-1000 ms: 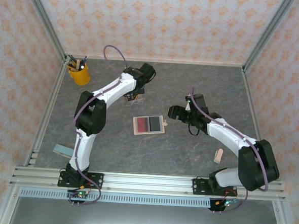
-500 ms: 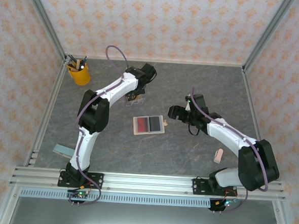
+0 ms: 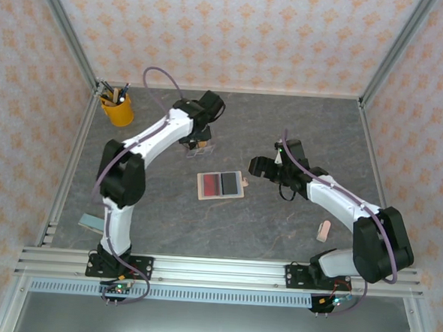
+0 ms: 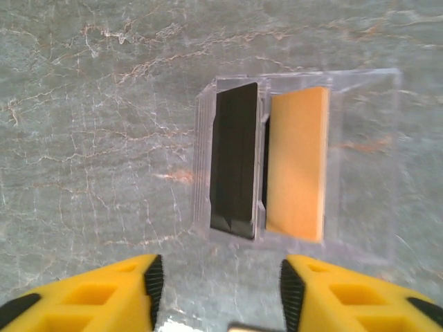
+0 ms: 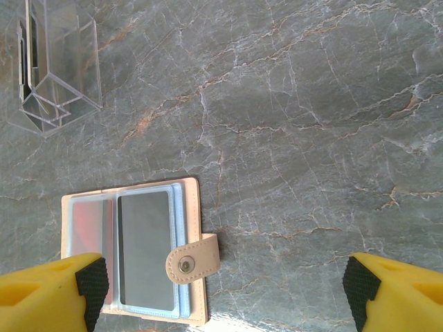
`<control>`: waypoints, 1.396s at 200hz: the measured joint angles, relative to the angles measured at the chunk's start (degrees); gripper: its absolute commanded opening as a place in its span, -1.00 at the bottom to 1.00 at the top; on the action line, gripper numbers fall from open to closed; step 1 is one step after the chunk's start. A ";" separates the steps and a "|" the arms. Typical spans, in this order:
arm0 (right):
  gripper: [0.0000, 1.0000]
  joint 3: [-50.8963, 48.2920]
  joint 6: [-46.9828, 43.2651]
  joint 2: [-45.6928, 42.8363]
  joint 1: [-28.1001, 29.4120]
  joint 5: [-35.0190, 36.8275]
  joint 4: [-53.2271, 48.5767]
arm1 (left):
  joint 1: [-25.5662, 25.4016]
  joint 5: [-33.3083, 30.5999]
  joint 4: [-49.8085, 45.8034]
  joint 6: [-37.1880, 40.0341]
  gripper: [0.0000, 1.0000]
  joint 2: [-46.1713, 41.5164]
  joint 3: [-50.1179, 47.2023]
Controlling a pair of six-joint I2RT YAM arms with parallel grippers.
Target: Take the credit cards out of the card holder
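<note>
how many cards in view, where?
4: dark card and tan card in the clear stand; red card and grey card in the open card holder. Others may be hidden underneath.

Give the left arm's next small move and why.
Probably lift the left end effector and draw it back to the left, away from the stand. Its jaws stand open and empty over the clear stand, where two cards sit, while a red card and a dark card lie in the holder.

Marble table (image 3: 277,237): card holder (image 3: 221,185), clear stand (image 3: 199,148), yellow cup (image 3: 117,111).
</note>
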 measured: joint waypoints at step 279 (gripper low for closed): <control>0.02 33.00 10.71 31.95 21.24 19.26 -24.79 | 6.86 13.92 25.00 -2.82 1.00 -39.82 -52.76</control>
